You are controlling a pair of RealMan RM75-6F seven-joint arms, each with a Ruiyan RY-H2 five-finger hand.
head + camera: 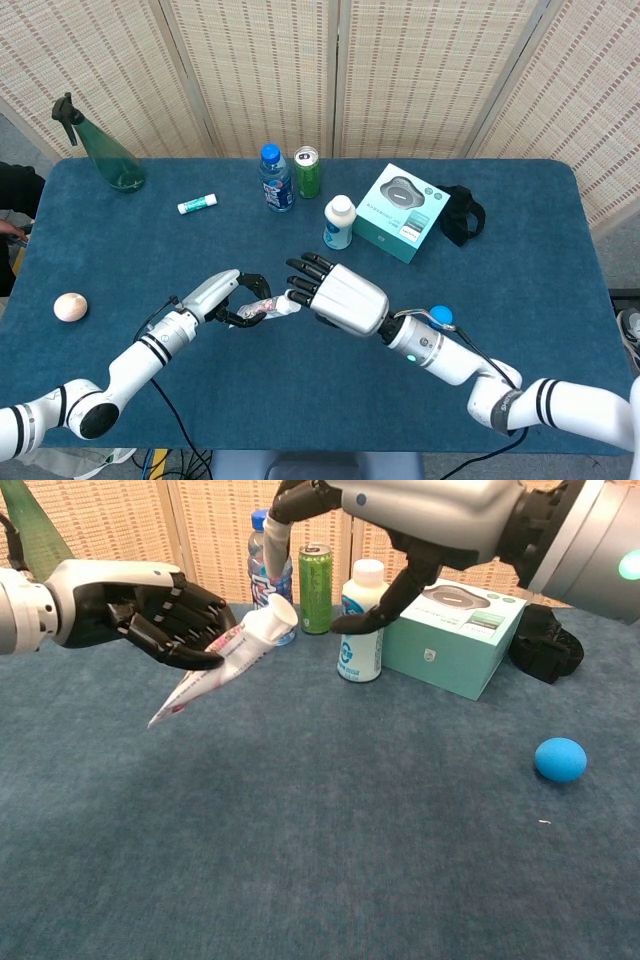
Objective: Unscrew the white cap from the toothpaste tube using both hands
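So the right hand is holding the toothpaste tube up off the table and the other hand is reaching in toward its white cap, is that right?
Not quite: the sides are swapped. The left hand holds the toothpaste tube up off the table, and the right hand is the one reaching in toward its white cap. The chest view shows it most clearly; the head view agrees.

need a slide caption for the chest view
Left hand holds the toothpaste tube aloft; right hand open above its white cap.

white arms with black joint bands, each robot hand silver-backed (350, 297) with black fingers (185, 615).
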